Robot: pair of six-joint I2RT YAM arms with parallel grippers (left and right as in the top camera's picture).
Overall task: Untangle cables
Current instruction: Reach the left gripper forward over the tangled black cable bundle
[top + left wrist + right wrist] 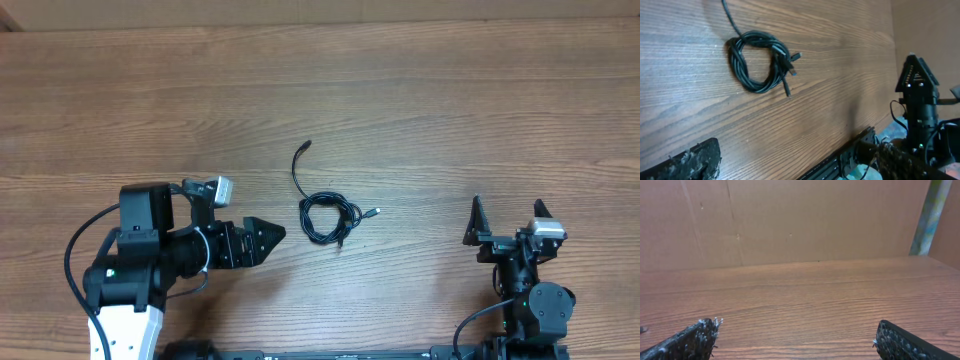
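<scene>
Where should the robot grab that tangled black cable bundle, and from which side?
Grip the loose tail that sticks out of the coil toward the far edge, just behind its plug. Come straight down from above: it lies flat and alone on the table, while the coil's loops are bunched together.

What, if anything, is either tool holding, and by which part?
Nothing: the left tool and right tool are open; the cables lie untouched between them.
</scene>
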